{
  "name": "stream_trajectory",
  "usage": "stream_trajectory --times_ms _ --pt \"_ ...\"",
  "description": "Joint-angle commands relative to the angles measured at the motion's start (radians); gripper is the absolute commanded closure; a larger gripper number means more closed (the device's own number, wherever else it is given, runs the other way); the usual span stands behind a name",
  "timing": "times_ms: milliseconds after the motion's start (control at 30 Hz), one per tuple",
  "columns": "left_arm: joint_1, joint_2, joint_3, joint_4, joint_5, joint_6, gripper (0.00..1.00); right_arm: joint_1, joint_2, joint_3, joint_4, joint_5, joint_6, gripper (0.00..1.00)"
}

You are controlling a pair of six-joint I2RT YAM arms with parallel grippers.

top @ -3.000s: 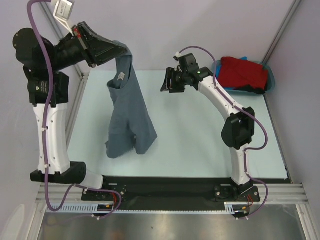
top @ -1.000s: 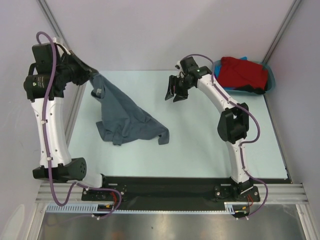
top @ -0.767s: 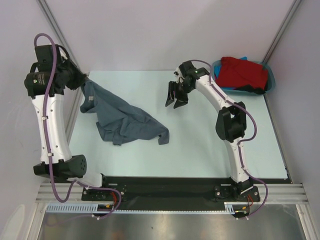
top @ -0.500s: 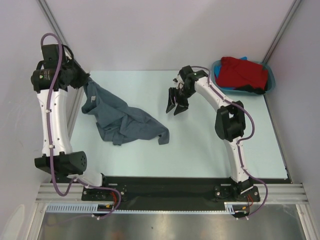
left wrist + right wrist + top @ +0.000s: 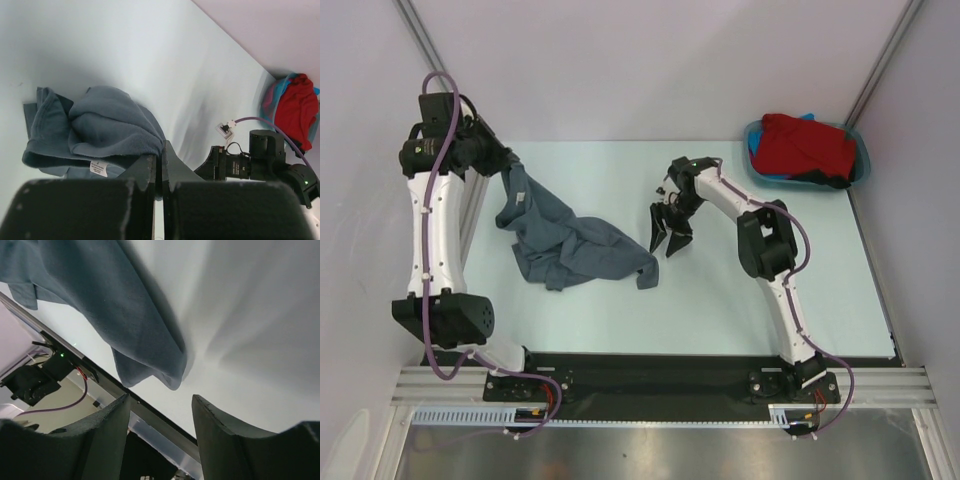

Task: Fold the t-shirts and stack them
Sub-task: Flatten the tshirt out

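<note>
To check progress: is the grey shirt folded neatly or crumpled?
Crumpled: the grey shirt lies bunched on the table, one edge held up by the left tool.

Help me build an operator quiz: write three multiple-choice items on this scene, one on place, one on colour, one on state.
1. Where is the red t-shirt?
A. in the teal tub
B. mid-table
C. in the right jaws
2. What colour is the t-shirt in the left jaws?
A. red
B. grey
C. blue
3. The right jaws are:
A. shut on cloth
B. hidden
C. open, empty
Key: A, it fills the tub; B, the left wrist view shows grey cloth pinched; C, the right wrist view shows a gap.
</note>
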Motion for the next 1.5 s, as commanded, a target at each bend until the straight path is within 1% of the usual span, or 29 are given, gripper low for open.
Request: stream_trajectory --times_ms 0,67,300,400,467,500,533,667,733,800,833,867,933,967,1033,1067,1100,1133,1167,1200,1267,1300,1333,1367,1400,1433,1467 --pt "0.006 -0.06 -0.034 0.078 0.053 0.001 0.99 0.042 0.027 0.044 -0.025 -0.01 -0.028 0.42" --pt "0.006 -0.062 -0.036 0.083 0.056 0.011 0.99 0.047 0.043 0.042 -0.022 -0.034 -0.027 0.42" --pt "0.006 -0.046 -0.016 0.063 0.076 0.033 0.99 0.081 0.07 0.045 -0.002 -0.014 -0.013 0.43" --pt "0.006 -0.046 -0.016 0.055 0.086 0.048 0.99 0.09 0.068 0.035 0.029 0.018 0.007 0.48" --pt "0.006 -0.046 -0.013 0.052 0.089 0.057 0.99 0.092 0.065 0.033 0.043 0.038 0.015 0.7" --pt "0.006 -0.046 -0.013 0.052 0.089 0.06 0.99 0.09 0.062 0.032 0.044 0.045 0.018 0.84" --pt "0.007 -0.046 -0.013 0.052 0.091 0.067 0.99 0.093 0.054 0.033 0.046 0.058 0.023 1.0" --pt "0.006 -0.043 -0.01 0.057 0.111 0.07 1.0 0.104 0.005 0.038 0.034 0.107 0.029 1.0" --pt "0.006 -0.04 0.001 0.061 0.14 0.073 1.0 0.105 -0.036 0.036 0.029 0.163 0.036 1.0" --pt "0.007 -0.042 0.018 0.077 0.166 0.079 1.0 0.104 -0.123 0.035 0.018 0.218 0.049 1.0" --pt "0.006 -0.043 0.025 0.084 0.183 0.08 1.0 0.101 -0.156 0.03 0.021 0.273 0.055 1.0" --pt "0.006 -0.048 0.032 0.092 0.216 0.08 1.0 0.098 -0.227 0.03 0.02 0.303 0.075 1.0" --pt "0.004 -0.055 0.036 0.121 0.261 0.08 1.0 0.086 -0.295 0.009 0.029 0.38 0.092 1.0" --pt "0.006 -0.066 0.036 0.135 0.317 0.08 1.0 0.081 -0.367 0.004 0.031 0.41 0.113 1.0" --pt "0.006 -0.077 0.039 0.179 0.368 0.07 1.0 0.066 -0.436 -0.016 0.043 0.482 0.127 1.0" --pt "0.006 -0.082 0.047 0.196 0.429 0.065 1.0 0.061 -0.496 -0.019 0.034 0.519 0.138 1.0" --pt "0.006 -0.085 0.058 0.221 0.457 0.047 1.0 0.056 -0.53 -0.024 0.037 0.542 0.138 1.0" --pt "0.006 -0.082 0.073 0.225 0.486 0.034 1.0 0.052 -0.559 -0.024 0.032 0.6 0.139 1.0" --pt "0.006 -0.077 0.113 0.227 0.516 0.024 1.0 0.052 -0.587 -0.025 0.026 0.634 0.142 1.0" --pt "0.006 -0.063 0.133 0.244 0.599 -0.007 1.0 0.05 -0.651 -0.03 0.023 0.709 0.151 1.0" --pt "0.006 -0.046 0.198 0.258 0.683 -0.039 1.0 0.046 -0.717 -0.047 0.021 0.772 0.171 1.0" --pt "0.006 -0.039 0.208 0.312 0.738 -0.064 1.0 0.043 -0.748 -0.054 0.026 0.798 0.182 1.0" --pt "0.006 -0.033 0.207 0.358 0.829 -0.134 1.0 0.04 -0.809 -0.077 0.035 0.844 0.199 1.0" --pt "0.006 -0.031 0.197 0.417 0.873 -0.181 1.0 0.015 -0.831 -0.085 0.061 0.852 0.207 1.0" --pt "0.006 -0.028 0.184 0.554 0.902 -0.305 1.0 -0.002 -0.849 -0.09 0.07 0.852 0.213 1.0" --pt "0.006 -0.017 0.156 0.631 0.928 -0.371 1.0 -0.017 -0.866 -0.09 0.087 0.849 0.202 1.0" --pt "0.006 -0.014 0.135 0.787 0.933 -0.437 1.0 -0.048 -0.865 -0.074 0.092 0.839 0.194 1.0"
